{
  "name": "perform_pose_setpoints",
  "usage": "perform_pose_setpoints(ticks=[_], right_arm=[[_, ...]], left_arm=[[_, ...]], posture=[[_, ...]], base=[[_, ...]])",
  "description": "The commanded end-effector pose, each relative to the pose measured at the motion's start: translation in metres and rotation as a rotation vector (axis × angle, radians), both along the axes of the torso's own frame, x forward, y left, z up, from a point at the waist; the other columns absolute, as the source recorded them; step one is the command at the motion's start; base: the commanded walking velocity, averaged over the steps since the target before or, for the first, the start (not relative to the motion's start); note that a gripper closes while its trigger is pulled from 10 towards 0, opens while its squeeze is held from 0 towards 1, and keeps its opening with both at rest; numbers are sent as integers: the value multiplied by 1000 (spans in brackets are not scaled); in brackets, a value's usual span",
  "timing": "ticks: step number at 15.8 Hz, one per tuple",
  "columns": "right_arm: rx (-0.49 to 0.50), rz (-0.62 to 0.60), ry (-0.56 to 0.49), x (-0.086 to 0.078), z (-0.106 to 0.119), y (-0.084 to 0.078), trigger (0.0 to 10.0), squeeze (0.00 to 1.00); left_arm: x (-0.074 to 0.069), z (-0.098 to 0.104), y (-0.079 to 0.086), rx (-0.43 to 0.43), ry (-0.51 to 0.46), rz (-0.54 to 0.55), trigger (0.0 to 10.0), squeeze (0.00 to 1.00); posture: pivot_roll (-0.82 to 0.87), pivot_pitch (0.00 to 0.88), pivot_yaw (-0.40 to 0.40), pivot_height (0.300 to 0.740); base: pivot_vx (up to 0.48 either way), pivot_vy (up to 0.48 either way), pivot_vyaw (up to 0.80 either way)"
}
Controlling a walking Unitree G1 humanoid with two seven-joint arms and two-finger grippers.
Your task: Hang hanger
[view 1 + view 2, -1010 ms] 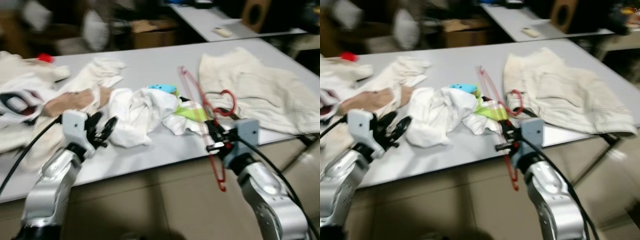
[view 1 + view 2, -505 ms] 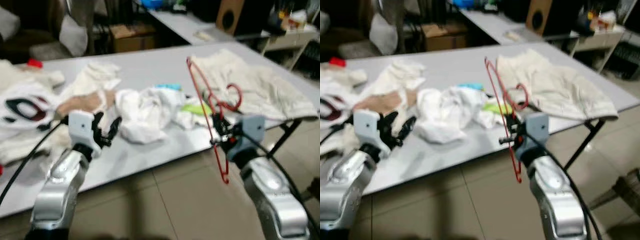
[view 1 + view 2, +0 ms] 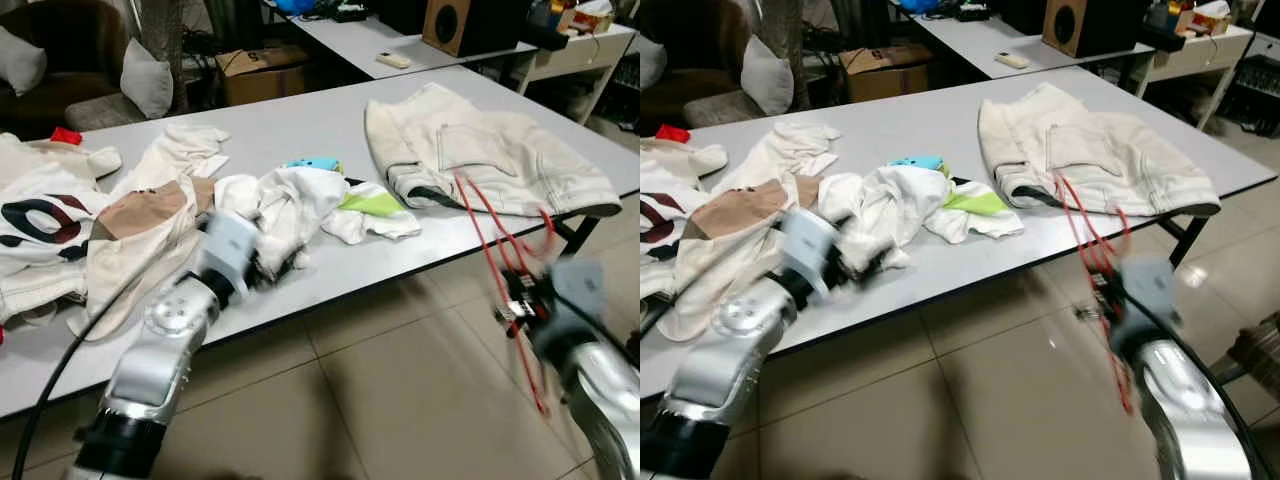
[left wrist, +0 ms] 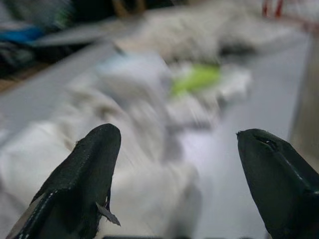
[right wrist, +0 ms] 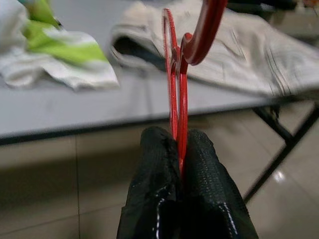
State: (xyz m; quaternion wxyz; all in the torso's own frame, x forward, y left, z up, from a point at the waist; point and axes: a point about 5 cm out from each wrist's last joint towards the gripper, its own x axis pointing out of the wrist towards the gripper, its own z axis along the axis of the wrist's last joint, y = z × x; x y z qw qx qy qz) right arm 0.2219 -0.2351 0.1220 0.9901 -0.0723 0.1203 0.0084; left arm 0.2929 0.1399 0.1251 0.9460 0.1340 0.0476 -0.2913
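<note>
Grey table (image 3: pixel 300 130) strewn with clothes (image 3: pixel 290 205). At four o'clock, right fingers (image 5: pixel 174 164) pinch the red hanger (image 5: pixel 175 94) over floor tiles; the left wrist view shows left fingers (image 4: pixel 94 169) spread wide, empty.

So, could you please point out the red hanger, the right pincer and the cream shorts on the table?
red hanger (image 5: pixel 173 74): right wrist view, on its thin frame below the hook.
right pincer (image 5: pixel 179 149): right wrist view, where the fingertips close on the hanger.
cream shorts (image 3: pixel 480 150): left eye view, mid-fabric.
</note>
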Motion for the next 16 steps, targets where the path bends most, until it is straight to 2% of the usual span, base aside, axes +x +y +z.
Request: perform_pose_setpoints(ticks=[1, 3, 4, 6, 7, 8, 10, 11, 12, 13, 16], right_arm=[[6, 8, -32, 0, 7, 2, 10000, 0], [22, 30, -34, -3, 8, 10, 10000, 0], [31, 86, -41, -4, 11, 20, 10000, 0], [35, 142, -47, -5, 15, 29, 10000, 0], [30, 145, -50, -4, 16, 29, 10000, 0], [29, 143, -50, -3, 17, 28, 10000, 0], [20, 139, -56, -1, 20, 28, 10000, 0], [19, 141, -59, -1, 21, 28, 10000, 0], [16, 144, -60, -2, 23, 28, 10000, 0], [11, 143, -60, -2, 23, 28, 10000, 0], [10, 141, -62, -2, 24, 27, 10000, 0]], left_arm=[[7, -2, -5, 64, -10, -35, 10000, 0], [20, -9, -1, 117, -4, -2, 10000, 0], [27, -14, 3, 137, 10, 19, 10000, 0], [35, -17, 5, 120, 36, 13, 10000, 0], [37, -22, -1, 147, 38, -29, 8353, 0], [39, -24, -3, 151, 39, -42, 4392, 0], [42, -34, -10, 208, 41, -60, 2902, 0], [43, -38, -10, 252, 47, -66, 1569, 0], [44, -42, -8, 291, 45, -49, 1098, 0], [46, -44, -5, 307, 45, -11, 0, 0], [47, -48, -3, 319, 36, -1, 0, 0]], posture=[[-195, 0, 59, 740], [-221, 0, 74, 740], [-248, 0, 88, 740], [-255, 0, 88, 740], [-255, 0, 87, 740], [-256, 0, 82, 740], [-267, 0, 82, 740], [-274, 0, 85, 740], [-278, 0, 87, 740], [-284, 0, 91, 740], [-286, 0, 92, 740]], base=[[0, 0, 0], [0, 0, 0], [0, 0, 0], [0, 0, 0], [0, 0, 0], [0, 0, 0], [0, 0, 0], [0, 0, 0], [0, 0, 0], [0, 0, 0], [0, 0, 0]])
